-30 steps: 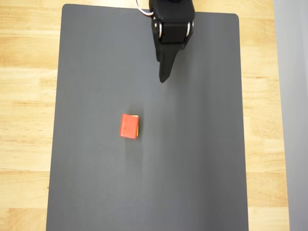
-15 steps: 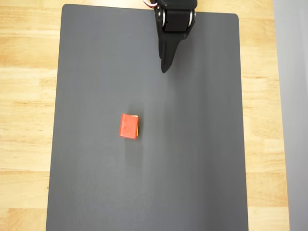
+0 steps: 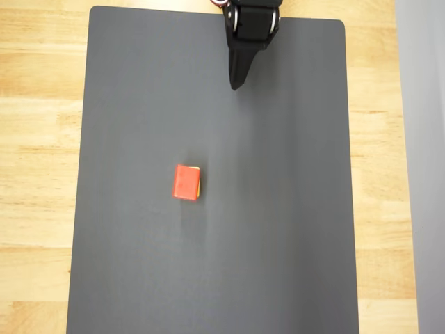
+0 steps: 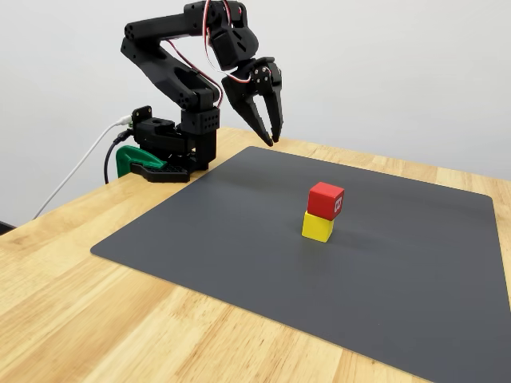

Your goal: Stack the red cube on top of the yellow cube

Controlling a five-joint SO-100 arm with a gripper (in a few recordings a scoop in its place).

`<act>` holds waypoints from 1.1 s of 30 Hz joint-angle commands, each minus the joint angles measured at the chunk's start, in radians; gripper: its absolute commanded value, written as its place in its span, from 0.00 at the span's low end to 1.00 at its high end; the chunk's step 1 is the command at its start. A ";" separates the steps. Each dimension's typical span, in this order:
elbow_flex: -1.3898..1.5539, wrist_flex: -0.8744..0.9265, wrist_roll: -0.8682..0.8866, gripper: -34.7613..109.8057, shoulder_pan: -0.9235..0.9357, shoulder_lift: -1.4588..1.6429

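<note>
Bright, even light (soft shadows), sharp focus

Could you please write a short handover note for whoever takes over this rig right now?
Hand: empty, raised above the far edge of the mat, well clear of the cubes; how far its fingers are open, I cannot tell for sure.
Red cube: sitting on the yellow cube, slightly offset, near mid-mat.
Done: the stack is made and released.
Left: nothing on the cubes; perhaps park the arm.
</note>
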 commanded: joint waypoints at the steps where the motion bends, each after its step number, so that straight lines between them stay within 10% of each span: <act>1: 0.083 0.014 0.000 0.24 -0.018 0.166; 33: 0.270 -0.021 0.133 0.24 0.025 0.443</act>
